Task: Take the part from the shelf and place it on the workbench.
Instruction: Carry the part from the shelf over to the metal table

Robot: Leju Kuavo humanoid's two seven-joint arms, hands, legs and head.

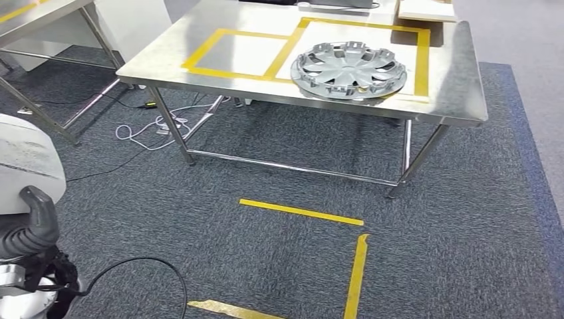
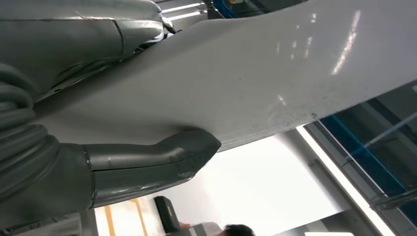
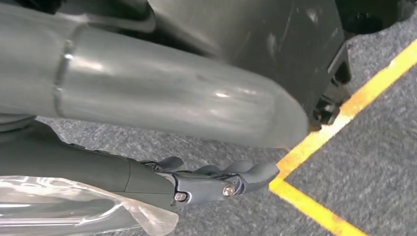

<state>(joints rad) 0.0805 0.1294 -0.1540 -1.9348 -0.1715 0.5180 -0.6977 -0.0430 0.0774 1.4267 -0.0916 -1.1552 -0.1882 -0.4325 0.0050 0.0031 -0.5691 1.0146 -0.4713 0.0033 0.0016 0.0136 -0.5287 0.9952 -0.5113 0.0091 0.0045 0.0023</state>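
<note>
The part is a big flat white panel – smooth, a bit scuffed and speckled along its edge. The left hand holds it, thumb pressed on its face near the edge, at the near left. The right hand hangs over grey carpet by yellow tape, fingers open and nearly straight, holding nothing. On the far steel workbench sits a silver hubcap – inside a taped square.

Part ran off the head view's left edge; its full shape could not be told. Left hand: thumb visible in front of the part, fingers mostly hidden behind it. Right hand: fingers open, holding nothing. Workbench far edge cut off at top.
</note>
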